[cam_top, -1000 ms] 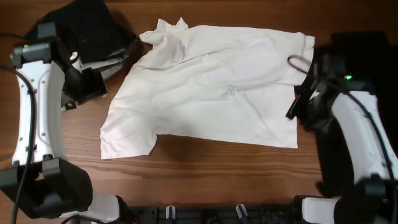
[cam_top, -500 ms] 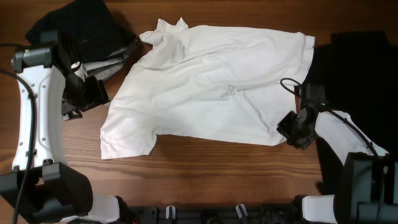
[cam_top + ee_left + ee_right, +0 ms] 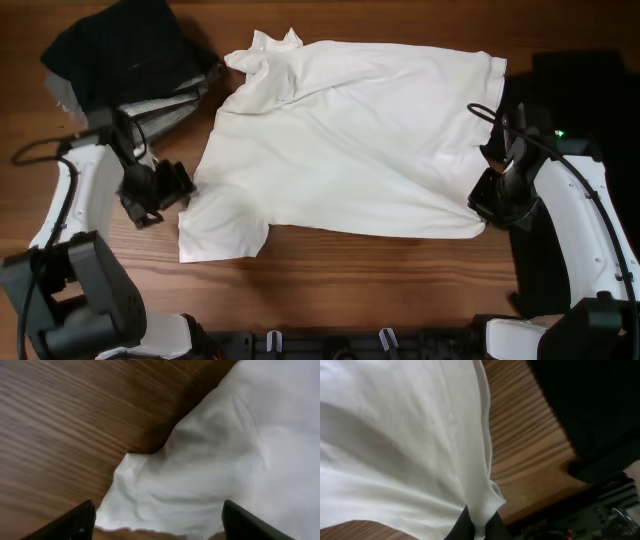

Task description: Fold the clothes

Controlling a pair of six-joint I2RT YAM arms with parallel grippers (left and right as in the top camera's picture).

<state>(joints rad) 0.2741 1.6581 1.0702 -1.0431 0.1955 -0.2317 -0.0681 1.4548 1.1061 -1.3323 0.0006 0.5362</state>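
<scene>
Right gripper [image 3: 487, 203] is clenching the white T-shirt [image 3: 350, 140] hem near the bench [image 3: 350, 270] right edge; left gripper [image 3: 183, 186] is hanging released over the sleeve edge.

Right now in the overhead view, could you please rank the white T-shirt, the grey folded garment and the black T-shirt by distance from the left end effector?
1. White T-shirt: sleeve beside the left end effector.
2. Grey folded garment: farther back, left side.
3. Black T-shirt: far back, left side.
</scene>
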